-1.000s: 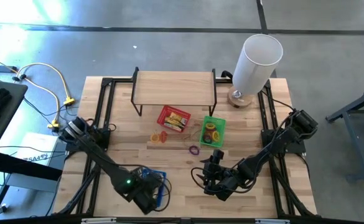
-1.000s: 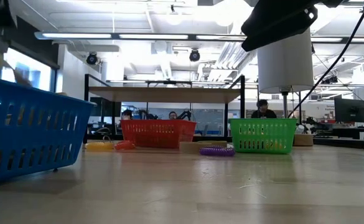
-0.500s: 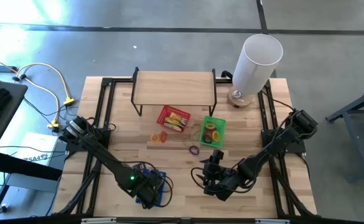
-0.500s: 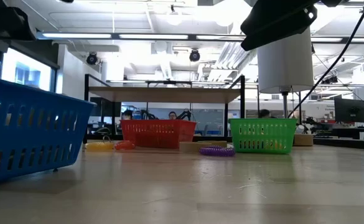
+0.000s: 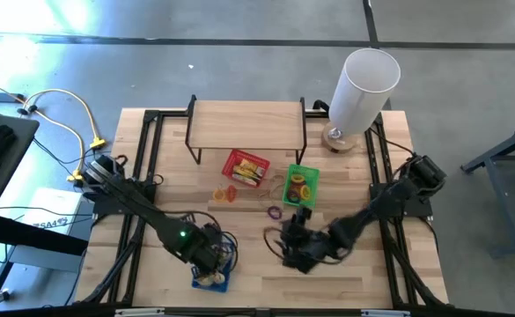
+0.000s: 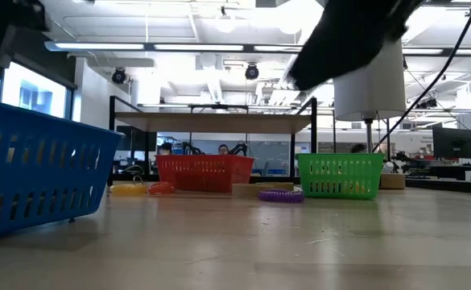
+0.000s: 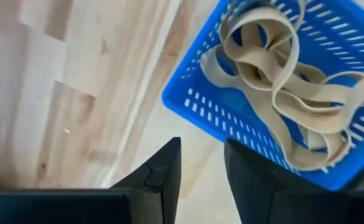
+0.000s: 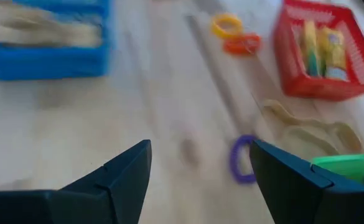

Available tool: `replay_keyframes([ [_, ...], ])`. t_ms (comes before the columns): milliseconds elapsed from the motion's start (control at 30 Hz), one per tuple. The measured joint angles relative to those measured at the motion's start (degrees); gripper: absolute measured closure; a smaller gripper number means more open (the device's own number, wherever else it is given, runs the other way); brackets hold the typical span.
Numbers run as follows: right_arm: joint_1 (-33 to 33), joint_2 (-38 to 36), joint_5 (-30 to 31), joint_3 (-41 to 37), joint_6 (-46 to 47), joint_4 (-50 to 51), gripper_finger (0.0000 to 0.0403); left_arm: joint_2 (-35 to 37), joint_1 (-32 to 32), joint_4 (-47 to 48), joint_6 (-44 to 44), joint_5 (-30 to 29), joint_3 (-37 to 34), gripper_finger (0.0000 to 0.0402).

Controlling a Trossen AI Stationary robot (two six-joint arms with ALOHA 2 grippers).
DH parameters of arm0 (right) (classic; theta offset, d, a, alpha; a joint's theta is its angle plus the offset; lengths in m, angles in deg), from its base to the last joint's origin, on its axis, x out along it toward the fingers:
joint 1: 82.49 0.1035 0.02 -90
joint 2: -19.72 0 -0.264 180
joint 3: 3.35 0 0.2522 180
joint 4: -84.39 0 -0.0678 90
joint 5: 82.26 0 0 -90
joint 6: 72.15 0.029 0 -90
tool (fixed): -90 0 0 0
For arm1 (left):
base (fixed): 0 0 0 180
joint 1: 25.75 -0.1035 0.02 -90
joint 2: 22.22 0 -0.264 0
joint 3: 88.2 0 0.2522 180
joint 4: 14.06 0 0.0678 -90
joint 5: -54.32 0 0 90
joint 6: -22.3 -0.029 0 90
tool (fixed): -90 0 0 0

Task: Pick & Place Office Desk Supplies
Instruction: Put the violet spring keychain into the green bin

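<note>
Your left tool sits nearly closed and empty beside the blue basket of tan bands, while the right tool gapes wide, aimed at the loose purple loop.

From overhead I look straight down on the table; a table-height camera faces across it; both share the red basket and green basket.
</note>
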Motion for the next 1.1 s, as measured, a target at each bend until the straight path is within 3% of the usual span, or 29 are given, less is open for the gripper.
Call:
replay_keyframes([
  [167, -5.31, 4.64, -4.49, 0.00, -0.55, -0.59, 0.0143, 5.31, 0.70, 1.58, -4.61, -4.28, 0.02, 0.0285],
  [400, -10.30, 10.43, -3.62, -0.11, 0.16, 0.02, 0.0143, 10.01, 4.17, 1.88, -8.36, -10.16, 0.02, 0.0285],
  [500, -11.81, 11.31, -5.88, -0.11, 2.10, 0.16, 0.0143, 10.25, 5.42, 2.57, -8.53, -12.03, 0.02, 0.0285],
  [867, -16.88, 11.24, -19.83, -0.04, 3.26, -0.14, 0.0162, 10.14, 6.45, 2.75, -10.90, -12.36, 0.02, 0.0285],
  [1100, -17.55, 11.24, -24.00, -0.04, 2.80, 0.02, 0.0179, 10.14, 5.26, 2.68, -10.18, -12.30, 0.02, 0.0285],
])
